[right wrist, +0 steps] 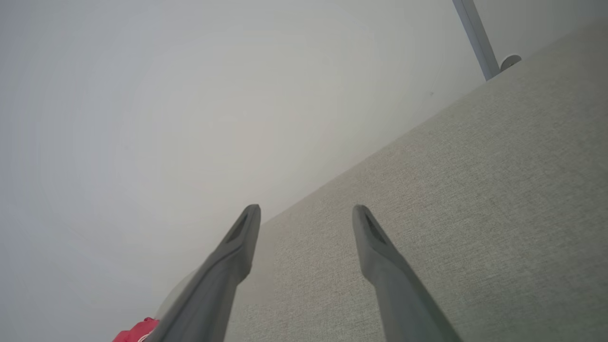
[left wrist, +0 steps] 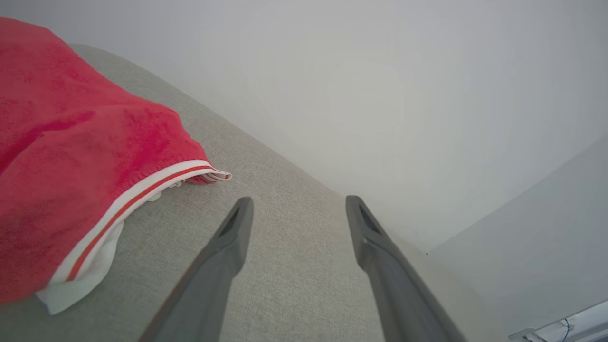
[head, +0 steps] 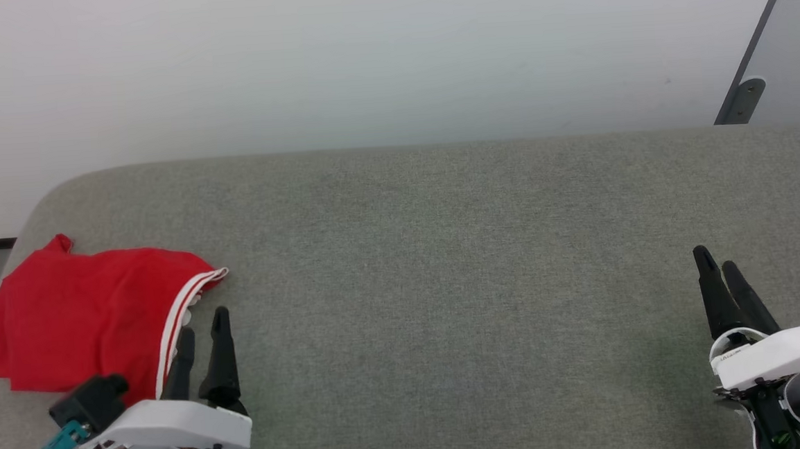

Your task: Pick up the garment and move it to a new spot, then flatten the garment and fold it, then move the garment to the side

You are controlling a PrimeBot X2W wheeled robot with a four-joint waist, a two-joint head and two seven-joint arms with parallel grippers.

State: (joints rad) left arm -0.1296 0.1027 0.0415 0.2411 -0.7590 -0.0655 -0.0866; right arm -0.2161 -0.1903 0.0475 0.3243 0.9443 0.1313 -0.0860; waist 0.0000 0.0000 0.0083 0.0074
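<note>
The garment (head: 79, 320) lies crumpled at about 8 o'clock in the head view, on the grey tabletop (head: 444, 263) near its rounded left corner; it is red, with a red-and-white striped trim (head: 182, 304) along the edge facing 3 o'clock, and a bit of white cloth shows under that trim; a small red point sticks out at the heap's 11 o'clock. The left gripper (head: 203, 321) sits at 7 o'clock of the same view, just beside the trimmed edge, at the heap's 4 o'clock; its jaws stand apart and empty; in the left wrist view bare grey cloth shows between the two dark fingers (left wrist: 228, 247), the garment takes the 9 o'clock side, and a strip of tabletop separates the trim from the nearer finger. The right gripper (head: 714, 257) is at 4 o'clock of the head view, well apart from the garment, over bare tabletop; its jaws are apart too, and empty; the right wrist view shows grey tabletop between them and a sliver of red at 7 o'clock. Beyond the tabletop, at 12 o'clock, stands a pale wall (head: 362, 60); a grey post (head: 754, 50) slants at 2 o'clock.
</note>
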